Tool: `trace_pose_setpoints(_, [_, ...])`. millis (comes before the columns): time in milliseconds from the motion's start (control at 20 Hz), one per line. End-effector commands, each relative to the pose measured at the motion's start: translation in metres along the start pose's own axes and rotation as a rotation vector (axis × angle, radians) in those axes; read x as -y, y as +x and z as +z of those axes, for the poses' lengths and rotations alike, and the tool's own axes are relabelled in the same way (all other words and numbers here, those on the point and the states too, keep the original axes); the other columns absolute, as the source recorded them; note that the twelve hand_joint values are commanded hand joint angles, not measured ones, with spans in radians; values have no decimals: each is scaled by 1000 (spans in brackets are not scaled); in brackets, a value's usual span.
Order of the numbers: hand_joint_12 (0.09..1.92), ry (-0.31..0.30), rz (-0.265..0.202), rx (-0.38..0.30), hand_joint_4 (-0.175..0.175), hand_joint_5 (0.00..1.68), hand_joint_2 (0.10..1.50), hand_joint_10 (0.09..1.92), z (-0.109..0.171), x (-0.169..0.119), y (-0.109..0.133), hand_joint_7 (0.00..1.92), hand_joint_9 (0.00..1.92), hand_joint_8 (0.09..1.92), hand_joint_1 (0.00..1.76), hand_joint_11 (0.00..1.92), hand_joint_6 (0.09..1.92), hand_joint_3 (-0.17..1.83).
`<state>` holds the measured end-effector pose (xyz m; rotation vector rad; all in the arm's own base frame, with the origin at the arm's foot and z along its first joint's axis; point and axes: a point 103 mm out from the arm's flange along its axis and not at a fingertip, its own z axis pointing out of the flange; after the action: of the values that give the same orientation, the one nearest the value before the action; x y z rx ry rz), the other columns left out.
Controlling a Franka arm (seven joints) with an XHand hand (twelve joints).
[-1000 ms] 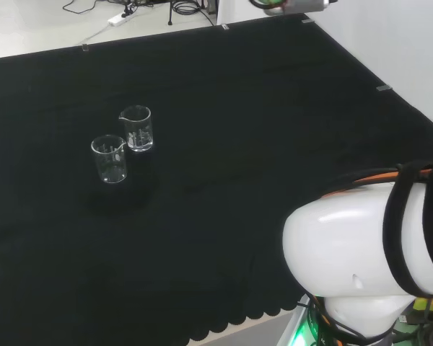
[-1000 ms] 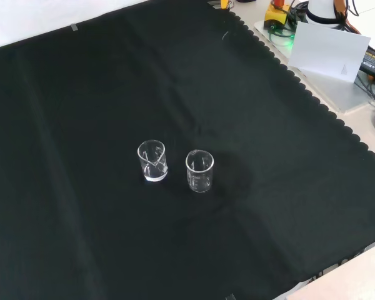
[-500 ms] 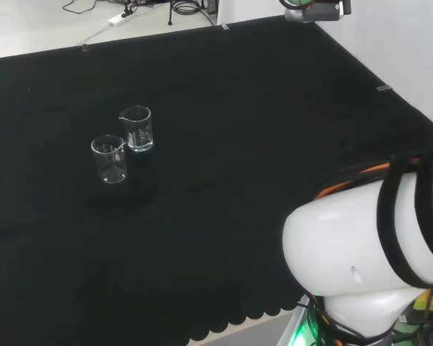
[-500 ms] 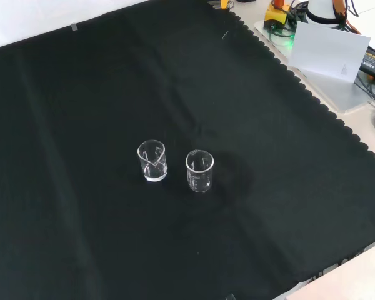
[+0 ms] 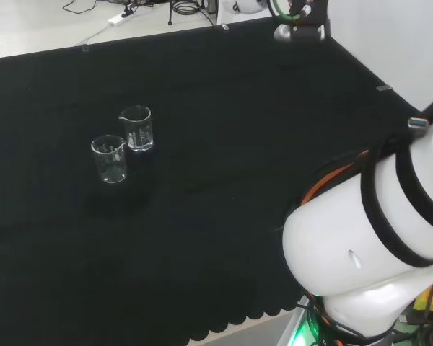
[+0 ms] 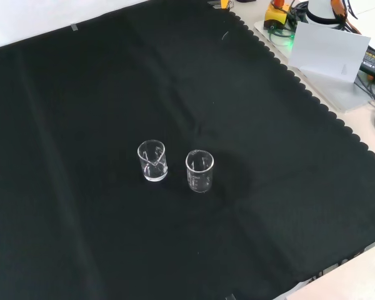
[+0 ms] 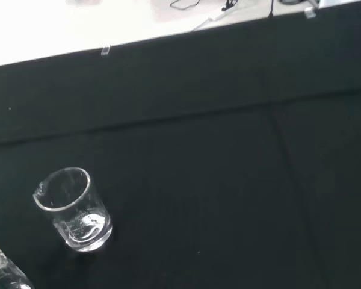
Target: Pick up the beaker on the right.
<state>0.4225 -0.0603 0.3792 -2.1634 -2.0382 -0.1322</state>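
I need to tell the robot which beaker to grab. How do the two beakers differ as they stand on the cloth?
In the head view, the right beaker stands farther back, while the left beaker stands nearer and lower. In the front view, they swap sides: the first is left, the second right. Their spouts point different ways. Both are clear, upright, seemingly empty and similar in size.

The tabletop (image 6: 287, 144) is covered with black cloth. Two clear glass beakers stand upright on it, just beside each other: one beaker (image 6: 152, 160), the other beaker (image 6: 199, 171).
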Motion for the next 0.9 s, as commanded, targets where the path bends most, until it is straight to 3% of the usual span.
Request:
trace_pose_setpoints(50, [954, 18, -38, -80, -13, 266, 1125, 613, 60, -65, -2, 181, 210, 451, 426, 0, 87, 172])
trace_pose_setpoints(400, [1104, 117, -126, -244, -14, 261, 988, 625, 122, -103, 16, 175, 250, 470, 643, 0, 87, 159])
trace_pose_setpoints(900, [1144, 187, -211, -317, -14, 237, 731, 635, 189, -130, 29, 146, 264, 505, 744, 0, 87, 497])
